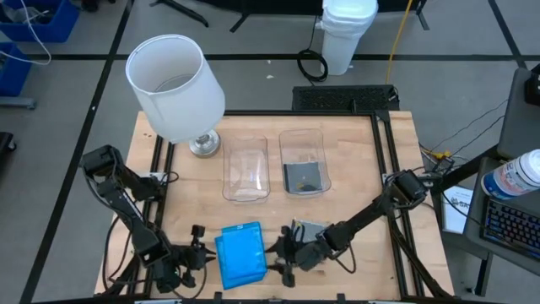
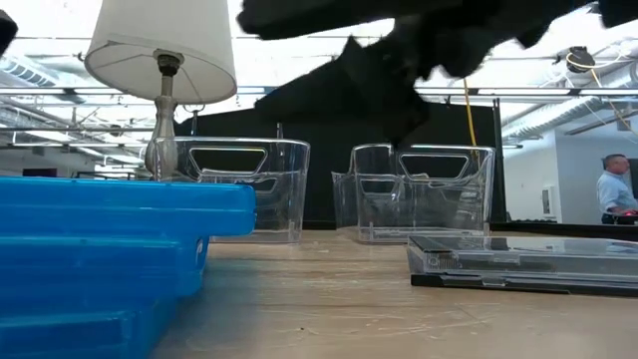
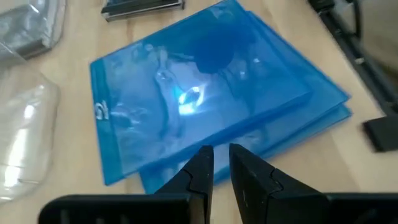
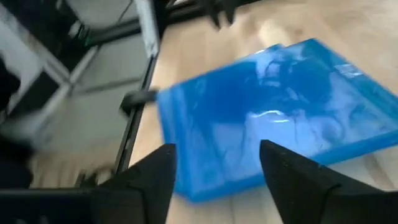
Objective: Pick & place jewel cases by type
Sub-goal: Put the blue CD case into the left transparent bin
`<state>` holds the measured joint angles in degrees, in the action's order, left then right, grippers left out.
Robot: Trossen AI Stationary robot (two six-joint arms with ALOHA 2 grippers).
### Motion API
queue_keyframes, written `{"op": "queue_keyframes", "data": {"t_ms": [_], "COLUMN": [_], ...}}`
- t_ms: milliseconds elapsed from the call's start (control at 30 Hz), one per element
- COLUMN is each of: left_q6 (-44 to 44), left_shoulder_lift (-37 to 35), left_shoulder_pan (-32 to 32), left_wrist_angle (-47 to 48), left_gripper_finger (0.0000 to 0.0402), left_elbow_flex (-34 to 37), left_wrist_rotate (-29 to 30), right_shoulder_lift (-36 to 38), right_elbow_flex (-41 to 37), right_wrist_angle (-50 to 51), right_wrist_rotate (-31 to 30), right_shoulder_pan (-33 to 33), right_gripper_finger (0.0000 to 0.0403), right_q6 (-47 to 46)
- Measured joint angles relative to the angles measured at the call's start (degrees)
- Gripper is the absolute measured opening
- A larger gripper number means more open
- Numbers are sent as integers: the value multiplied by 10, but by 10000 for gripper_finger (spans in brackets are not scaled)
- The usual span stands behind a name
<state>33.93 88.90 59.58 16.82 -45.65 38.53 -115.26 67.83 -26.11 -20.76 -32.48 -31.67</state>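
A stack of bright blue jewel cases lies flat on the table near its front edge; it also shows in the low view. A dark grey jewel case lies flat on the table to the right of the stack. Another dark case lies in the right clear tub. My right gripper is wide open just right of the blue stack, fingers pointing toward it, touching nothing I can see. My left gripper waits left of the stack, with only a narrow gap between its fingers.
A second clear tub stands left of the first, with nothing in it that I can see. A white-shaded lamp stands at the table's far left. Black frame rails run along the table's sides. A person stands in the room behind.
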Motion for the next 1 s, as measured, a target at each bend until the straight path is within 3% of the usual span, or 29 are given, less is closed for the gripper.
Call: {"op": "queue_keyframes", "data": {"t_ms": [267, 567, 1000], "left_q6": [-85, -110, -144], "left_shoulder_lift": [0, 0, 78], "left_shoulder_pan": [-9, -7, -29], "left_wrist_angle": [2, -1, -38], "left_gripper_finger": [60, 60, 60], "left_elbow_flex": [0, 0, 0], "left_wrist_rotate": [4, 5, 3], "right_shoulder_lift": [1, 4, 4], "right_elbow_flex": [0, 0, 0], "right_wrist_angle": [-10, 83, 106], "right_wrist_rotate": [30, 79, 106], "right_shoulder_pan": [33, 62, 88], "right_gripper_finger": [245, 239, 238], "right_q6": [-124, -254, -261]}}
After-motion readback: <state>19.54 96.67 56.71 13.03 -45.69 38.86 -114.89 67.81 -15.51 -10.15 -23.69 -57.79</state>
